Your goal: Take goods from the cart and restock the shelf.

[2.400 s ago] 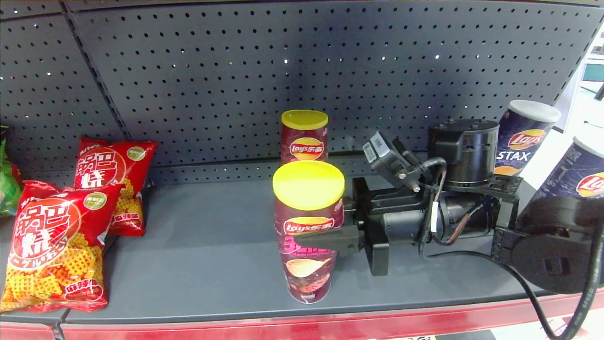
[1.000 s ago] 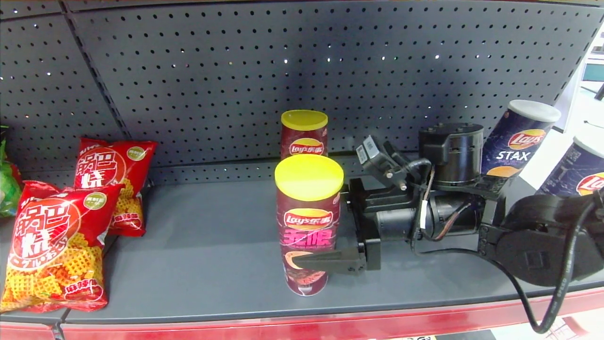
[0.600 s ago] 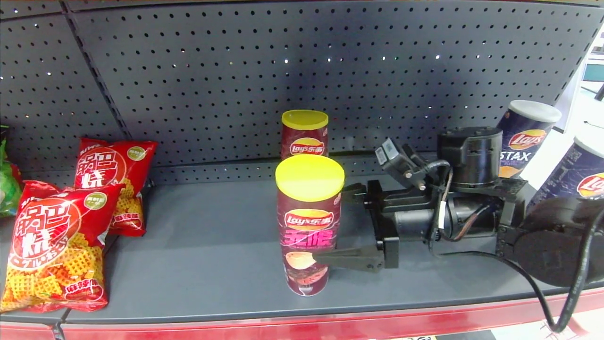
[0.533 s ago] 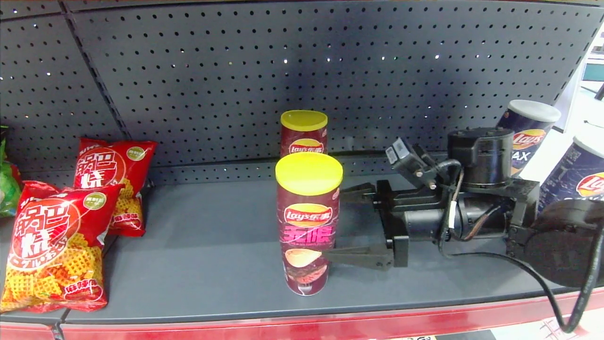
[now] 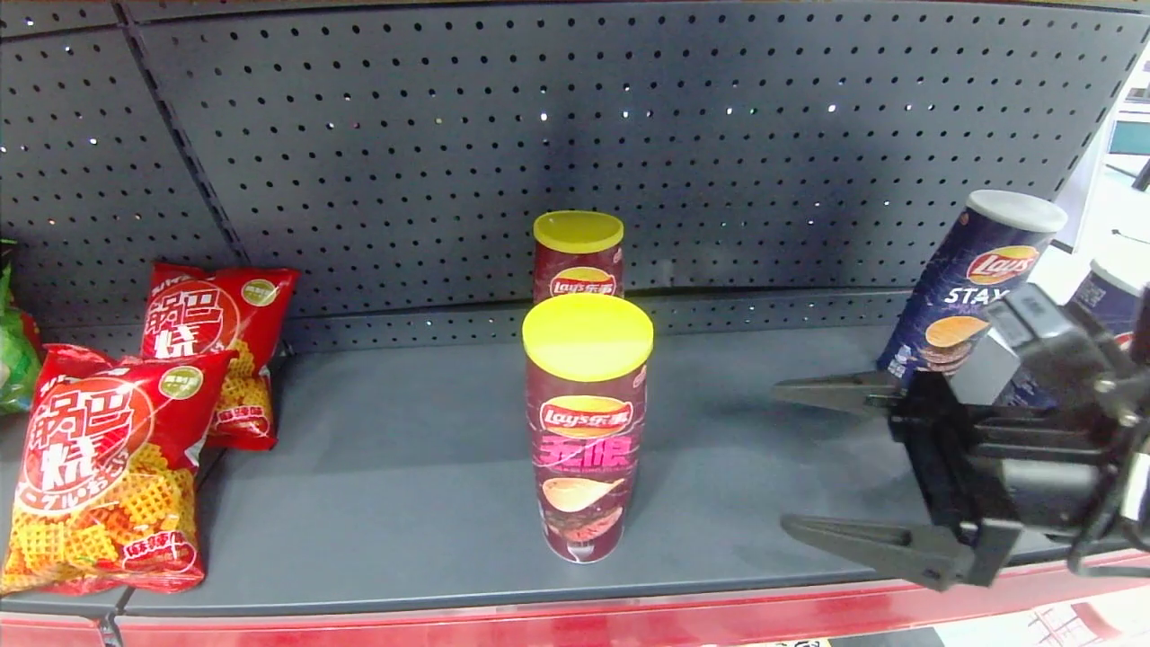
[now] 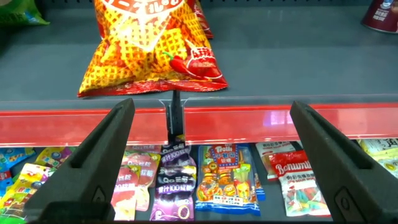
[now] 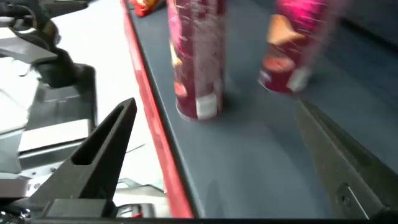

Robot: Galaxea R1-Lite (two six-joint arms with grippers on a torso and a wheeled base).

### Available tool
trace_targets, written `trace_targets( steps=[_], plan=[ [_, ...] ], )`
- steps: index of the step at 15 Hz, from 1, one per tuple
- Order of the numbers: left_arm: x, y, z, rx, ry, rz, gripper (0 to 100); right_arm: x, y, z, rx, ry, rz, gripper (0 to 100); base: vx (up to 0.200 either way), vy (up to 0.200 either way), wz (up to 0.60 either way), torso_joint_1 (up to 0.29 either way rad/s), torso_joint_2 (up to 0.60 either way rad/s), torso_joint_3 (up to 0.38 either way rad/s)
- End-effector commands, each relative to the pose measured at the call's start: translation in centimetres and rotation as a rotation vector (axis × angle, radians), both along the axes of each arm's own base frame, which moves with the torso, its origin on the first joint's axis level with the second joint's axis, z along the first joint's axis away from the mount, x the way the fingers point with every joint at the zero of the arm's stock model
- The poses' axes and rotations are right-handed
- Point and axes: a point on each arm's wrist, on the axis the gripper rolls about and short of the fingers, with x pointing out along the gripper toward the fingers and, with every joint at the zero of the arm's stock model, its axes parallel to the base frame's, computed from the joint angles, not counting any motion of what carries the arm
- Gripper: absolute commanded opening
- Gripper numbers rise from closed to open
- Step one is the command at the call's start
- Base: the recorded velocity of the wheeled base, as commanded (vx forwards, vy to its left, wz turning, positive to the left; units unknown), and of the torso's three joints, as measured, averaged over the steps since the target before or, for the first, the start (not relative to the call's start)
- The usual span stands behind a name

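Observation:
A maroon chip can with a yellow lid stands upright near the front of the grey shelf; a second like it stands right behind it. My right gripper hangs open to the right of the front can, well apart from it and holding nothing. In the right wrist view the front can and the back can show beyond the open right gripper. My left gripper is open and empty, low in front of the shelf's red edge.
Red snack bags lie at the shelf's left, with a green bag beyond them. Blue chip cans stand at the right, behind my right arm. Candy packets fill the lower shelf.
My right gripper set the front can down on the shelf, opened, and drew back to the right away from it. The can stays upright.

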Motion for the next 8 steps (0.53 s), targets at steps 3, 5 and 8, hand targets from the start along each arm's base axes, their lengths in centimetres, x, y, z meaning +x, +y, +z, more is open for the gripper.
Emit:
trace_targets(
  steps=[3,5,8],
  plan=[
    [0.0,0.0,0.0,0.0,0.0,0.001,100,-7.2,-5.2,0.1,0.05,-0.16,-0.198,100,0.0,0.0,0.0,0.0,0.0,0.0],
    [0.0,0.0,0.0,0.0,0.002,0.001,100,-11.4,-7.2,-1.5,0.091,-0.211,-0.344,100,0.0,0.0,0.0,0.0,0.0,0.0],
    [0.0,0.0,0.0,0.0,0.003,0.001,100,-15.0,-8.6,-3.8,0.19,-0.248,-0.703,100,0.0,0.0,0.0,0.0,0.0,0.0]
  ],
)
